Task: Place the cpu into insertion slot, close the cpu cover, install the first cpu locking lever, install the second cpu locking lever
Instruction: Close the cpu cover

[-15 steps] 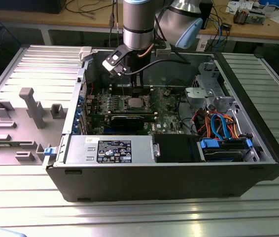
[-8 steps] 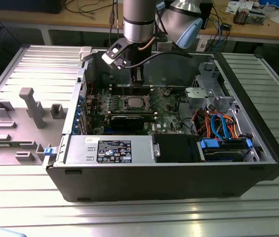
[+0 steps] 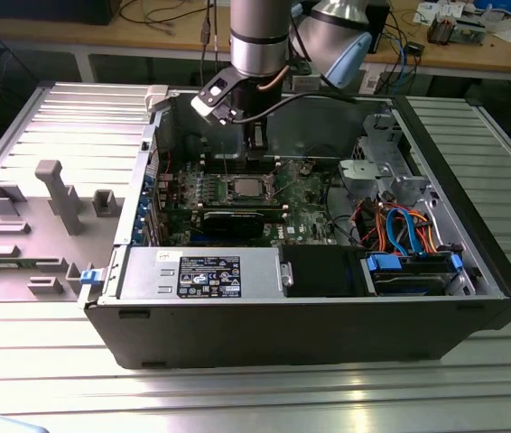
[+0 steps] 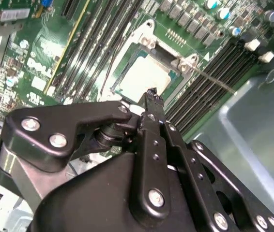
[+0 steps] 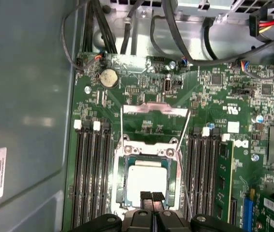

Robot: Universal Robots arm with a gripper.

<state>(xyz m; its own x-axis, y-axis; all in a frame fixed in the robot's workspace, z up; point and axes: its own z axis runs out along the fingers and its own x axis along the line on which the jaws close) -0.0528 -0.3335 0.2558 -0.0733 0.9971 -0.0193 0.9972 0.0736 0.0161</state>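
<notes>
Just under the gripper (image 5: 151, 197), the cpu (image 5: 146, 180).

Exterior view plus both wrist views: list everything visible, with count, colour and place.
case: 1, black, open, on the ribbed metal table
circuit board: 1, green, inside the case
chip: 1, silver-grey, mid-board
metal frame: 1, silvery, around the chip
memory slots: two banks, black, flanking the chip
power supply: 1, grey, case's near side
cables: several, orange and blue, case's exterior-view right
fixture: 1, grey, exterior view's left of the case
arm: 1, silver, above the case
claw: 1, black, shut, over the chip
</notes>
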